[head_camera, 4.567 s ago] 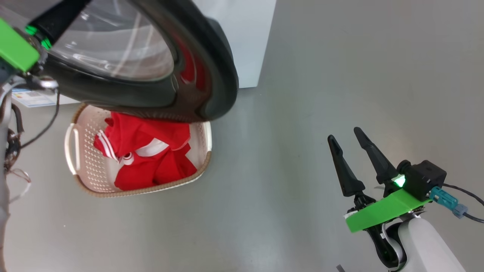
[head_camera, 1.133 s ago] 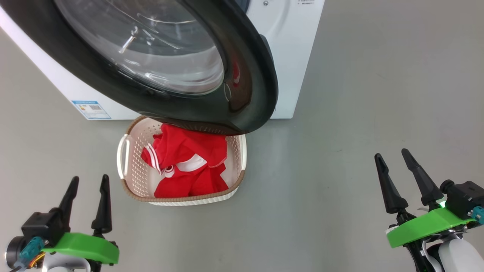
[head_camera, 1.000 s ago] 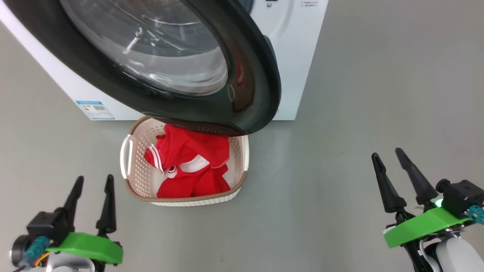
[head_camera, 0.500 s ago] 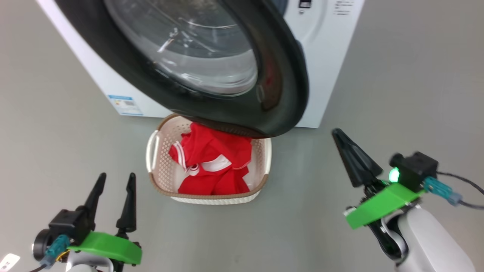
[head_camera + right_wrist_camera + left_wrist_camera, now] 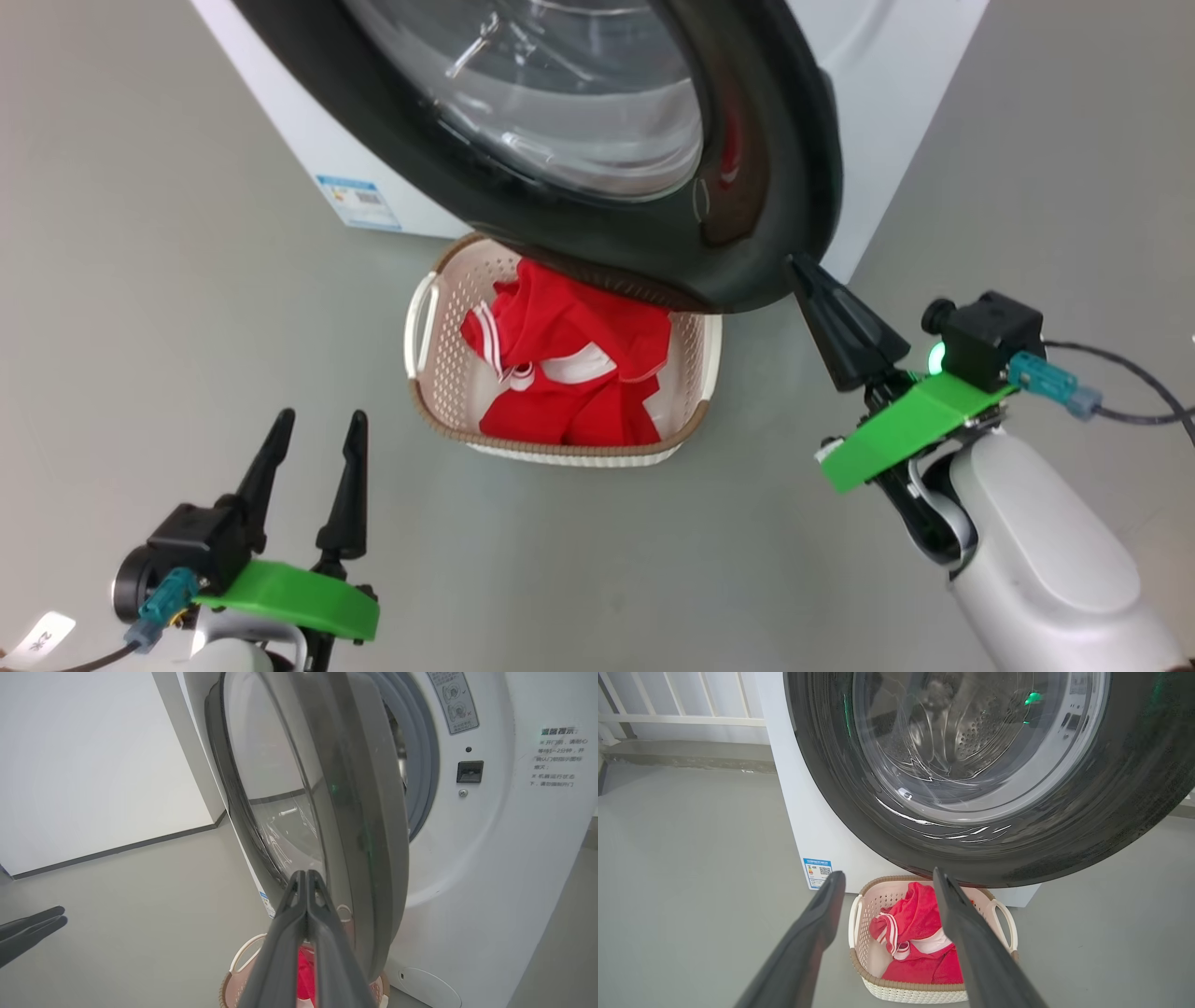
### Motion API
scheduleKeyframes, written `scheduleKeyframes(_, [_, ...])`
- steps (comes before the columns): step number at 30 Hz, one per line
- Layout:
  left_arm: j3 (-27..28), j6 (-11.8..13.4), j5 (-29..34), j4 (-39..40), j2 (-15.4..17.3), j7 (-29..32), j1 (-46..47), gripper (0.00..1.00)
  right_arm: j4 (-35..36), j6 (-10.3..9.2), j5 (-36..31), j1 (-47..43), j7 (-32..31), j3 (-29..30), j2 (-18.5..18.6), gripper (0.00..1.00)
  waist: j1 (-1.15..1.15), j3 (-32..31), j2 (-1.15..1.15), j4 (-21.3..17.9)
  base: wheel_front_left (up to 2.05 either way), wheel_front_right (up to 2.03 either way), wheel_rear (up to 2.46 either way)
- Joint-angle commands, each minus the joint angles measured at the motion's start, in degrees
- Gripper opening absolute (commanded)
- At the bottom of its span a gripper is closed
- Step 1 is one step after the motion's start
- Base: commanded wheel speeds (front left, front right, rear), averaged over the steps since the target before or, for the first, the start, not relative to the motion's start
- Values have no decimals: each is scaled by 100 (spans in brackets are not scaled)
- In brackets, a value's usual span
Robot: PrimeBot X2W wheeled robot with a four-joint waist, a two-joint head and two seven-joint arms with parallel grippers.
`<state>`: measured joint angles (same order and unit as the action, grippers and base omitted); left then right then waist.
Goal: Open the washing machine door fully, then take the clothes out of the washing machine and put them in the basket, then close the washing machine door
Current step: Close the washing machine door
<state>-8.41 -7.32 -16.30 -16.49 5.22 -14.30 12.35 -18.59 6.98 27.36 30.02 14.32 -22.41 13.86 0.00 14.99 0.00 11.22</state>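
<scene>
Red clothes (image 5: 569, 383) lie in the basket (image 5: 560, 452) on a grey floor (image 5: 187, 280), beneath the open door (image 5: 775, 168) of the washing machine (image 5: 896, 93). The left gripper (image 5: 320, 420) hangs open and empty. The right gripper (image 5: 801, 269) is closed, empty, beside the door's edge.

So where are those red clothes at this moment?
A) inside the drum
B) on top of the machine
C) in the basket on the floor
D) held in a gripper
C: the clothes lie in the basket, under the open washing machine door.
</scene>
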Motion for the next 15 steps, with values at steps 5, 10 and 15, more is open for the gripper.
scheduleKeyframes(5, [130,-17,-49,237,77,-70,322,100,-40,51,43,372,68,-84,-53,0,0,313,0,174,0,0,0])
scheduleKeyframes(10, [138,-17,-75,314,68,-70,415,100,-111,51,9,565,68,150,-69,0,0,473,0,229,0,0,0])
scheduleKeyframes(15, [79,-17,-92,410,47,-70,507,100,-147,51,-30,796,68,407,-11,0,0,654,0,303,0,0,0])
